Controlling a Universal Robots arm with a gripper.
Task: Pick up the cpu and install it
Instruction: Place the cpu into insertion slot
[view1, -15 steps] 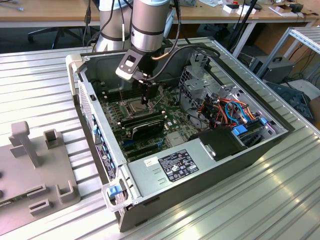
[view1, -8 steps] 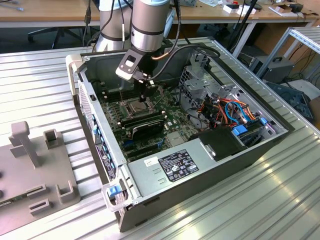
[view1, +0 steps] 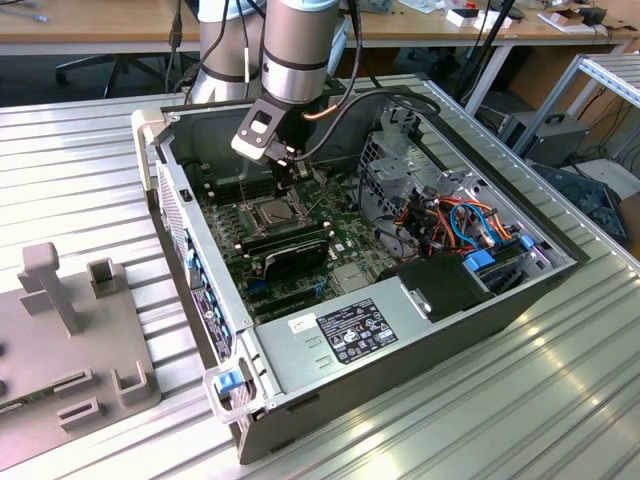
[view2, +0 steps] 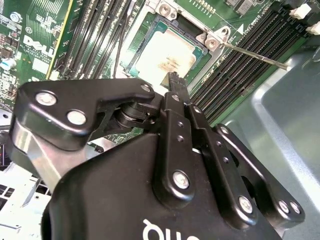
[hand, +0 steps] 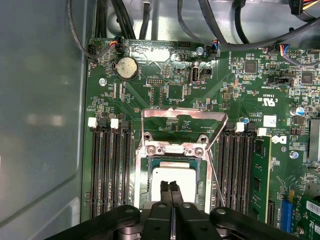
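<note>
Claw (hand: 170, 186) pinched shut on nothing, tips just over cpu (hand: 187, 175), which lies flat in socket (hand: 144, 170) with frame (hand: 182, 113) flipped open; contact unclear, so any press is best kept light, centred, straight down, with no sideways drag.

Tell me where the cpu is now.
In the first wrist view the cpu lies in the motherboard socket, between two banks of memory slots, just under the gripper.

Ribbed metal worktop (view1: 560, 400), open computer case (view1: 420, 385) lying on its side mid-surface, grey slotted fixture block (view1: 40, 350) just beside case, exterior view's left
</note>
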